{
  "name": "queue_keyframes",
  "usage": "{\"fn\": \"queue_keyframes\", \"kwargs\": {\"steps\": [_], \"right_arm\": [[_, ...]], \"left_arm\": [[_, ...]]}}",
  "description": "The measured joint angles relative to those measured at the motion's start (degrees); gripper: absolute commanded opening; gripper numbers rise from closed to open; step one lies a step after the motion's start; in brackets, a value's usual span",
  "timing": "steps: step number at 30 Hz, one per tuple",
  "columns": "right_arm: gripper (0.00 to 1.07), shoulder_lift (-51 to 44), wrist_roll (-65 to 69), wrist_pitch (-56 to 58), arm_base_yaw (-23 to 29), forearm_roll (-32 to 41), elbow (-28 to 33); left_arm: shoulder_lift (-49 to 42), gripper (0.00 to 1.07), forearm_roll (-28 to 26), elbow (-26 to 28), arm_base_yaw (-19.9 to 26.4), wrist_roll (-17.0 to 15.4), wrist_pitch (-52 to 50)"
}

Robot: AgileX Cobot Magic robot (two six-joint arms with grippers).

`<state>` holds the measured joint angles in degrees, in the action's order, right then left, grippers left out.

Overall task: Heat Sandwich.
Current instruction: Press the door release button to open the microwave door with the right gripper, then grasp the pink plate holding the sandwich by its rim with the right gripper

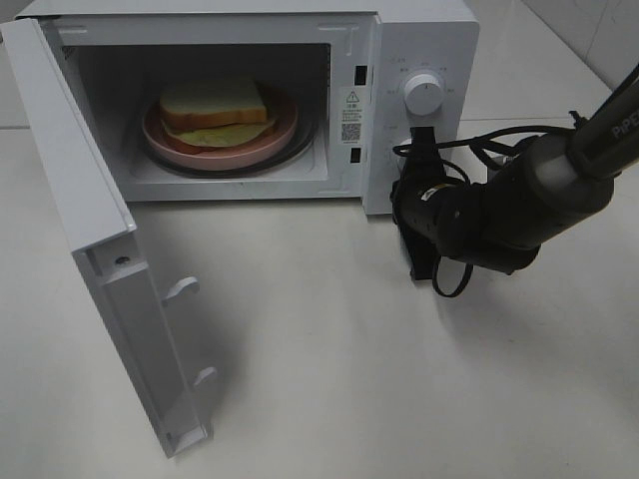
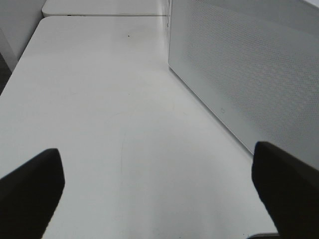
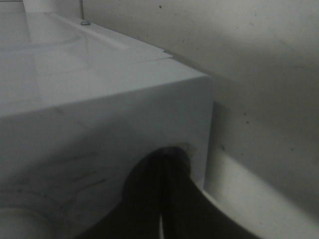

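The sandwich [image 1: 215,108], white bread over a pale yellow-green layer, lies on a round pink plate [image 1: 275,138] inside the white microwave [image 1: 419,30]. The microwave door [image 1: 95,239] hangs wide open to the left. My right gripper [image 1: 398,192] is shut and empty. Its dark fingertips [image 3: 167,162] press on the lower part of the control panel, below the dial [image 1: 423,95]. My left gripper [image 2: 159,199] is open, nothing between its fingers [image 2: 30,194]. It hovers over bare table beside the microwave's perforated side wall [image 2: 249,69]. The left arm is out of the high view.
The open door juts out over the front left of the white table [image 1: 329,359]. The right arm and its cables [image 1: 499,150] cross the table's right side. In the left wrist view a table seam [image 2: 99,15] runs far behind.
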<state>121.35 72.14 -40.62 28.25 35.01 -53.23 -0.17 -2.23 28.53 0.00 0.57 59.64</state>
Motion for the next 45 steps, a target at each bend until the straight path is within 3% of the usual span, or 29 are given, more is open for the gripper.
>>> {"fn": "queue_keyframes", "kwargs": {"steps": [9, 21, 31, 45], "right_arm": [[0.0, -4.8, -0.3, 0.6, -0.5, -5.6, 5.8], [0.0, -12.6, -6.1, 6.9, -0.5, -7.4, 11.9], [0.0, -25.3, -17.9, 28.1, -0.5, -21.7, 13.0], [0.02, -36.3, -49.1, 56.4, -0.5, -23.2, 13.1]], "left_arm": [[0.0, 0.97, 0.0, 0.0, 0.0, 0.0, 0.0], [0.0, 0.97, 0.0, 0.0, 0.0, 0.0, 0.0], [0.0, 0.97, 0.0, 0.0, 0.0, 0.0, 0.0], [0.0, 0.97, 0.0, 0.0, 0.0, 0.0, 0.0]]}}
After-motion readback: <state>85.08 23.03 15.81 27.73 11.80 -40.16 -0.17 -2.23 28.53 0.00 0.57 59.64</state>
